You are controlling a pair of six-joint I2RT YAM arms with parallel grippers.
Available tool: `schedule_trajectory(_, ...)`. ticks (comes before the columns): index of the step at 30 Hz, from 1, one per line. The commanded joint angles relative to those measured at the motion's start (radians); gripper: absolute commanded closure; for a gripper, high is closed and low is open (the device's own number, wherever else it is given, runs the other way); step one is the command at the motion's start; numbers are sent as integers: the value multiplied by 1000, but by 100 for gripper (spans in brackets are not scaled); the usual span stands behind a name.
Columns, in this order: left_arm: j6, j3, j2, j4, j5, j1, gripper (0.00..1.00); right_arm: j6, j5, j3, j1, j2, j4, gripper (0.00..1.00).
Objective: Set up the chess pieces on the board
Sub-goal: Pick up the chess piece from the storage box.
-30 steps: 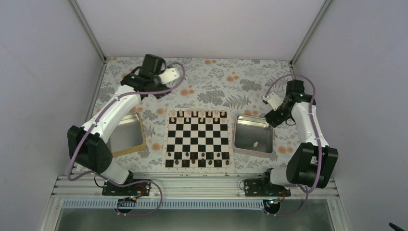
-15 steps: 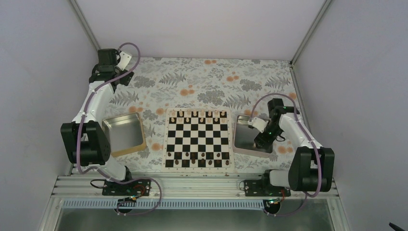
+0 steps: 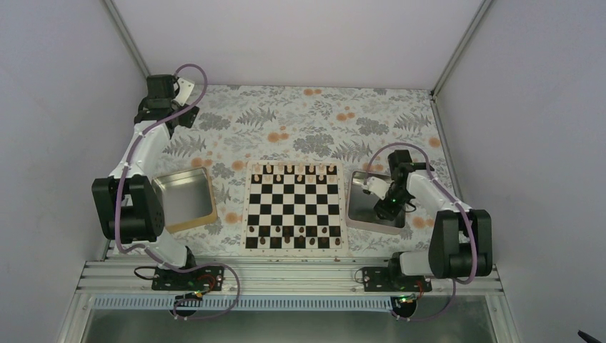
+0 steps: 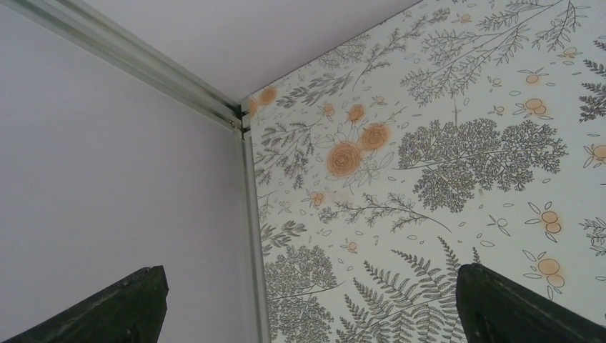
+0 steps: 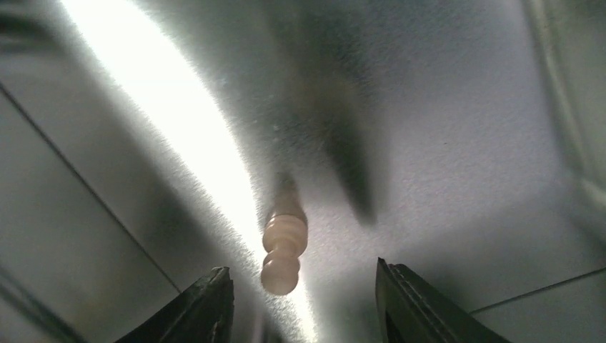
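Note:
The board (image 3: 294, 207) lies in the middle of the table. Pale tan chess pieces (image 3: 300, 169) stand along its far row, and dark brown chessmen stand on its near rows. One pale piece (image 5: 284, 246) stands upright on the floor of the right steel tray (image 3: 364, 187). My right gripper (image 3: 386, 208) is down in that tray; in its wrist view it (image 5: 300, 304) is open, with the piece just ahead between the fingers (image 5: 207, 307), not touching them. My left gripper (image 3: 182, 114) is at the far left corner, open and empty (image 4: 314, 307).
A second steel tray (image 3: 187, 199) lies left of the board. The floral cloth (image 4: 457, 164) covers the table. The enclosure wall and its metal post (image 4: 251, 236) stand close by my left gripper.
My left arm swung from the far middle to the far left corner, then held still. My right gripper came down from above the right tray into it, over the standing pale piece.

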Motion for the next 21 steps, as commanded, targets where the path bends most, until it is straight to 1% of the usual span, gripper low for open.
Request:
schedule_trajectory(1,-22,-12,-18,25,2,4,0,17,13,-9,13,32,54,51)
schedule_trajectory(7,-25,-11,-21,17,19,4,0,14,-12,2,14,29,38,58)
schedule_trajectory(10,-25,-12,-22,15,22,4,0,14,-29,4,14,28,29,63)
schedule_trajectory(14,-24,-16,-27,14,34,5,0,25,-16,4,14,38,28,72)
schedule_trajectory(16,-24,-17,-27,12,37,4,0,29,-15,9,14,40,26,81)
schedule_trajectory(17,-24,-17,-26,12,38,4,0,30,-14,10,15,42,24,84)
schedule_trajectory(21,-24,-18,-26,12,41,4,0,34,-7,19,14,48,21,90)
